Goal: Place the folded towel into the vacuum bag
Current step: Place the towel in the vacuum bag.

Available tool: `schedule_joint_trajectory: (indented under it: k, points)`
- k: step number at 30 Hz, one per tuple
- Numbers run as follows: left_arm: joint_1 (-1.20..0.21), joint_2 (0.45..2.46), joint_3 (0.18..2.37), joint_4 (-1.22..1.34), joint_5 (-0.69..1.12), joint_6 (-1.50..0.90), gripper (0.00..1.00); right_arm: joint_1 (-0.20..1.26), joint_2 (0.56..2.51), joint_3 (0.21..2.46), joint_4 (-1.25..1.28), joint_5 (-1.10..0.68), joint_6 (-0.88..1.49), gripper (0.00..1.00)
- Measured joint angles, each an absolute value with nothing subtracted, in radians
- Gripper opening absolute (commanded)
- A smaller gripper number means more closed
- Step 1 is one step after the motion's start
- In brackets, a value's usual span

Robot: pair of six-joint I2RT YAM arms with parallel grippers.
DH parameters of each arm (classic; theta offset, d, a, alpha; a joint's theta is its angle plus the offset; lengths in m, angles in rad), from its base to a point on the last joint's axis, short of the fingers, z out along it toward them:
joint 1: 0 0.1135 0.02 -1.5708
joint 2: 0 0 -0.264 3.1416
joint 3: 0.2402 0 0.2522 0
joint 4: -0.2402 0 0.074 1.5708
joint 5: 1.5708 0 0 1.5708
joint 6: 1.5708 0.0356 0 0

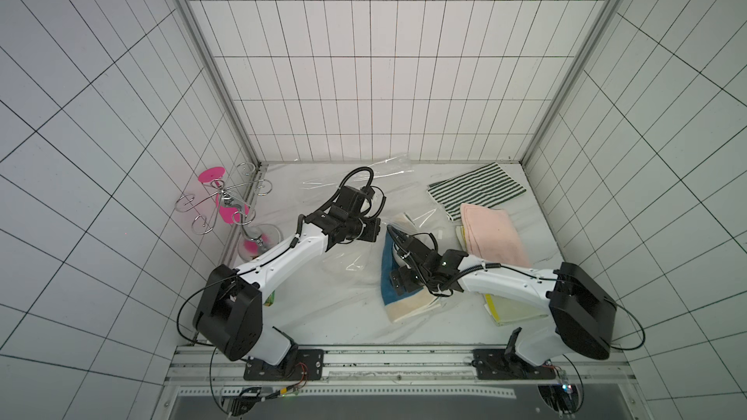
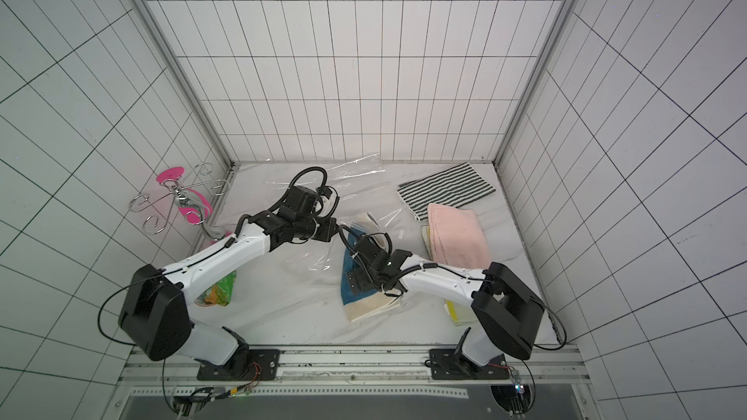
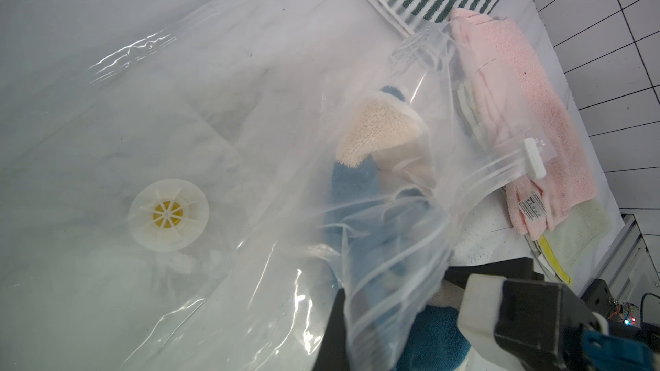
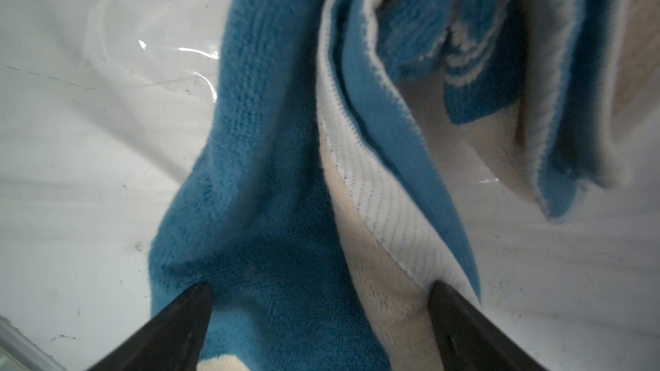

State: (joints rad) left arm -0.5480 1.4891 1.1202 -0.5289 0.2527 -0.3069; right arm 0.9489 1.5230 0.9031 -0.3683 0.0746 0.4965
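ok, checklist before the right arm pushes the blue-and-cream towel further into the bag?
1. right gripper jaws open, astride the blue-and-cream folded towel: ok.
2. left gripper jaws shut on the mouth of the clear plastic vacuum bag, holding it lifted: ok.
3. Towel fully inside: not ok, near end pokes out.
4. white zip slider clear of the pink folded towel: cannot tell.
5. Room between the two grippers: cannot tell, they look close.
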Motion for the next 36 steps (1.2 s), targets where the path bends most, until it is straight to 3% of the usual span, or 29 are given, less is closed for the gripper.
schedule_joint_trajectory:
  k: [6, 11, 14, 17, 19, 21, 28, 36]
  points:
    - [-0.548, 1.489, 1.120, -0.529, 0.256, -0.307, 0.00, 0.857, 1.457, 0.863, -0.367, 0.024, 0.501, 1.00]
    - [-0.548, 1.489, 1.120, -0.532, 0.256, -0.307, 0.00, 0.822, 1.442, 0.811, -0.397, -0.031, 0.548, 0.84]
    - [-0.548, 1.489, 1.120, -0.532, 0.256, -0.307, 0.00, 0.815, 1.449, 0.779, -0.400, -0.067, 0.572, 0.68]
    - [-0.548, 1.489, 1.120, -0.532, 0.255, -0.306, 0.00, 0.805, 1.484, 0.776, -0.398, -0.088, 0.587, 0.38]
    - [-0.548, 1.488, 1.120, -0.533, 0.254, -0.306, 0.00, 0.804, 1.503, 0.778, -0.408, -0.083, 0.591, 0.11]
    - [-0.548, 1.486, 1.120, -0.534, 0.252, -0.305, 0.00, 0.806, 1.507, 0.793, -0.461, -0.036, 0.595, 0.00]
    - [-0.548, 1.479, 1.120, -0.534, 0.252, -0.304, 0.00, 0.925, 1.584, 1.021, -0.894, 0.410, 0.649, 0.00]
    - [-0.548, 1.479, 1.120, -0.533, 0.252, -0.304, 0.00, 1.046, 1.592, 1.034, -0.929, 0.507, 0.653, 0.08]
